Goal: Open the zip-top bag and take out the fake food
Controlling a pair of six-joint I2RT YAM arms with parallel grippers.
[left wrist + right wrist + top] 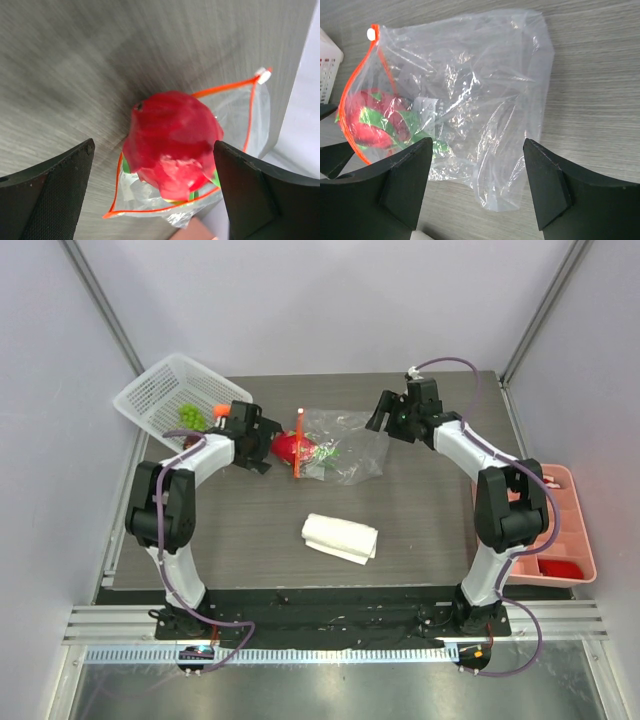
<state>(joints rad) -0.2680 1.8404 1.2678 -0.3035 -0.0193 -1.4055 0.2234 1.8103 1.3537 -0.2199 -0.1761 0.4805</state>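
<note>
The zip-top bag (pixel 345 445) lies crinkled on the table with its orange-red zipper mouth (pixel 150 210) spread open toward the left. A red-pink dragon fruit (pixel 172 142) with green leaves (pixel 415 122) sits in that mouth, partly out of it. My left gripper (pixel 265 447) is open just left of the fruit; its fingers (pixel 60 185) stand wide on either side without touching. My right gripper (pixel 380 415) hangs open over the bag's closed far-right end (pixel 510 165), holding nothing. Green grapes (pixel 188 417) and a small orange (pixel 222 412) lie in the white basket (pixel 160 390).
The basket stands at the back left corner, close behind my left gripper. A folded white cloth (pixel 340 537) lies in front of the bag. A pink divided tray (pixel 560 530) with red items sits off the table's right edge.
</note>
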